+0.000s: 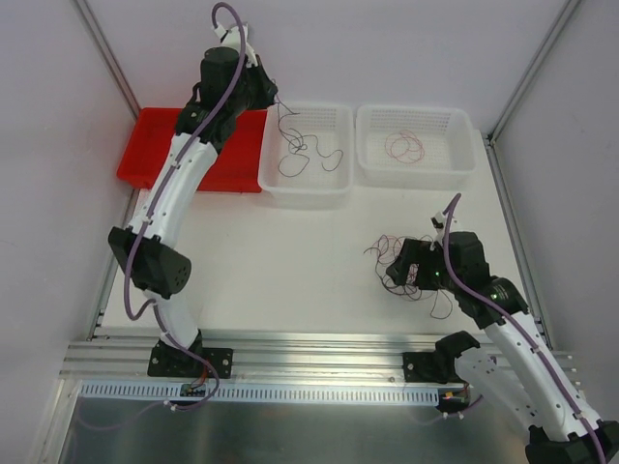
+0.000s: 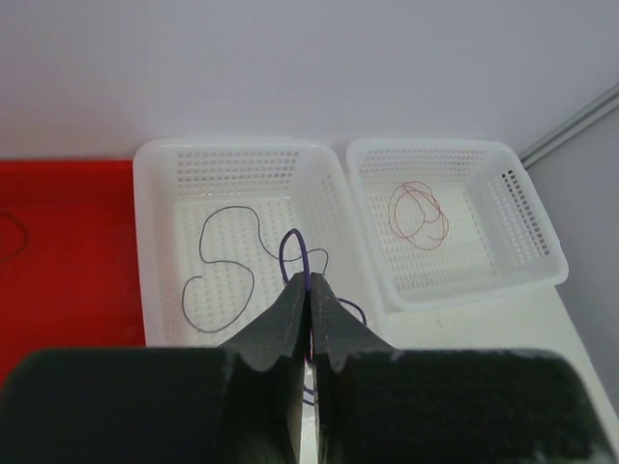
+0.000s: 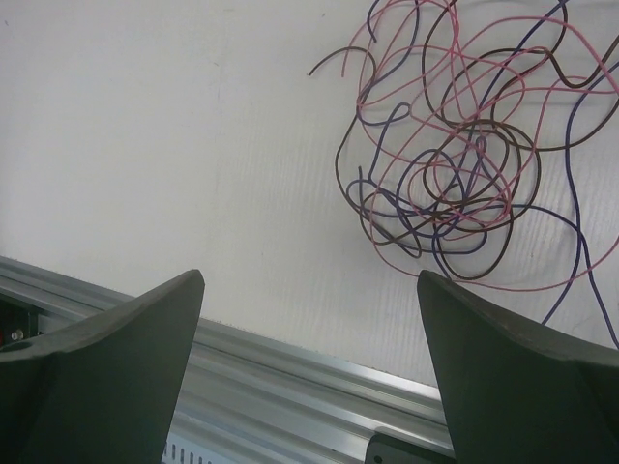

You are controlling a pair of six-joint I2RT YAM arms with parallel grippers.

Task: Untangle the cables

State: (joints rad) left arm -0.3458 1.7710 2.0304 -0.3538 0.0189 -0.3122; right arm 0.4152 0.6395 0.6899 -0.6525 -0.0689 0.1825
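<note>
- Worktop [image 1: 290,261] open left of the cables [image 1: 384,253] tangle.
- Far edge blocked: red tray [image 1: 145,147], left basket [image 1: 268,166], right basket [image 1: 416,180].
- Left arm [image 1: 179,184] overhangs the tray.

From high behind we see the whole worktop [image 1: 290,251], whose white baskets [image 2: 242,150] our left wrist view shares, while our right wrist view hugs its near rail [image 3: 290,358]

- A white table [image 1: 290,261] lies evenly lit.
- Pale walls [image 1: 387,48] and metal posts [image 1: 108,53] rise behind it.
- An aluminium rail [image 1: 319,348] edges its near side.
</note>
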